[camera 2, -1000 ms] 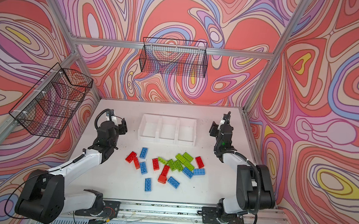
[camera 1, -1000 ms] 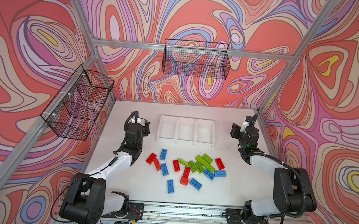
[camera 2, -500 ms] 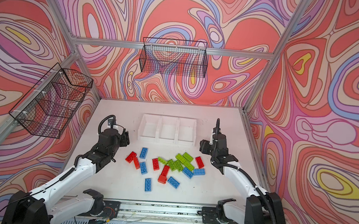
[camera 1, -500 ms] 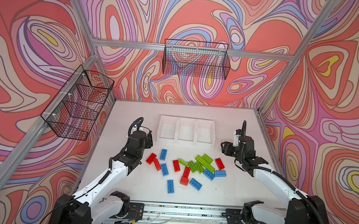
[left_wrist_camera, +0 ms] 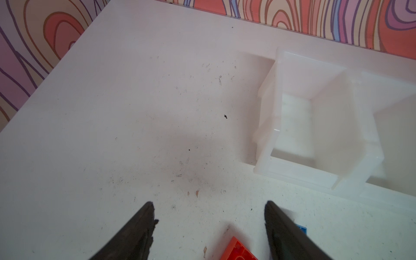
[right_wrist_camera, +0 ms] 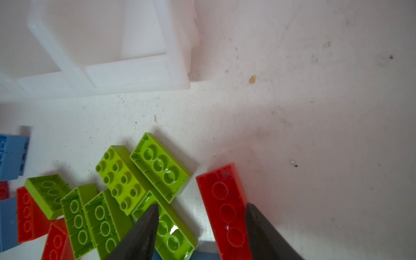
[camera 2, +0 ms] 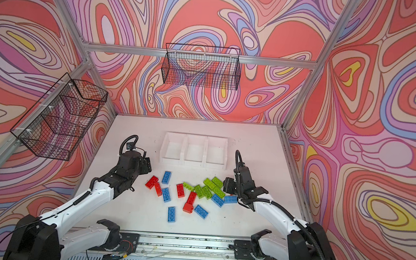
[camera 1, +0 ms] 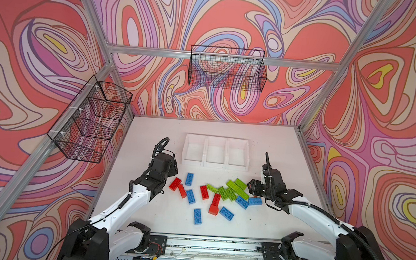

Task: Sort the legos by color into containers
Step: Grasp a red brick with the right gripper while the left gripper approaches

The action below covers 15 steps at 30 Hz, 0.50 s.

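Red, blue and lime green legos lie scattered on the white table in both top views; the green ones cluster [camera 1: 232, 189] right of centre. The containers [camera 1: 214, 164], three joined white bins, stand behind them with nothing inside. My left gripper [camera 1: 173, 169] hangs open just behind the leftmost red lego [camera 1: 175, 183], whose corner [left_wrist_camera: 240, 249] shows between the jaws in the left wrist view. My right gripper [camera 1: 252, 187] is open over the pile's right end. In the right wrist view its jaws [right_wrist_camera: 201, 205] straddle a red lego [right_wrist_camera: 225, 207] lying studs-down beside green legos [right_wrist_camera: 157, 166].
Black wire baskets hang on the left wall [camera 1: 91, 121] and the back wall [camera 1: 226, 71]. Aluminium posts frame the table, and a metal rail [camera 1: 205, 244] runs along its front edge. Blue legos [camera 1: 197, 216] lie nearest the front.
Both arms have stretched forward from beside the containers to the pile. The left gripper now sits by the left red legos, the right one over the pile's right end.
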Available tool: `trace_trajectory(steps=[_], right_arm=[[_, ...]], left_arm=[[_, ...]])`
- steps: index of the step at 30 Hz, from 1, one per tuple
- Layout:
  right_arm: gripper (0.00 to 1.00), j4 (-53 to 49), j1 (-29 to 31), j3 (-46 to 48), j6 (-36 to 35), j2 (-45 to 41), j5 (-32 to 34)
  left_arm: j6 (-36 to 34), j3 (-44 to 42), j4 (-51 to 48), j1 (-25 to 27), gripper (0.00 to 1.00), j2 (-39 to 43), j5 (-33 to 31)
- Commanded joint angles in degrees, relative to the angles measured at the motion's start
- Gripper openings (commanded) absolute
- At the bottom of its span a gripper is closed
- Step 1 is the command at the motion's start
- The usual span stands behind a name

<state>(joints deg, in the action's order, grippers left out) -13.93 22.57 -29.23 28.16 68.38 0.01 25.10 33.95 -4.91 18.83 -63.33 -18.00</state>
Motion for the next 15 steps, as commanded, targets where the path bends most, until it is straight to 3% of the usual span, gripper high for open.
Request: trace_trajectory(steps=[1, 10, 15], right_arm=[[0.63, -1.5, 0.6, -0.3, 2.9, 2.6, 3.7], [0.6, -0.4, 1.4, -0.6, 3.4, 6.8, 6.0], [0.44, 0.0, 1.5, -0.8, 3.5, 7.8, 5.9]], left_arm=[[1.1, -0.1, -1.3, 0.4, 0.79, -0.8, 0.2], [1.9, -1.4, -0.8, 0.4, 0.8, -1.0, 0.7], [2.2, -1.5, -1.1, 0.4, 0.8, -1.4, 1.3]])
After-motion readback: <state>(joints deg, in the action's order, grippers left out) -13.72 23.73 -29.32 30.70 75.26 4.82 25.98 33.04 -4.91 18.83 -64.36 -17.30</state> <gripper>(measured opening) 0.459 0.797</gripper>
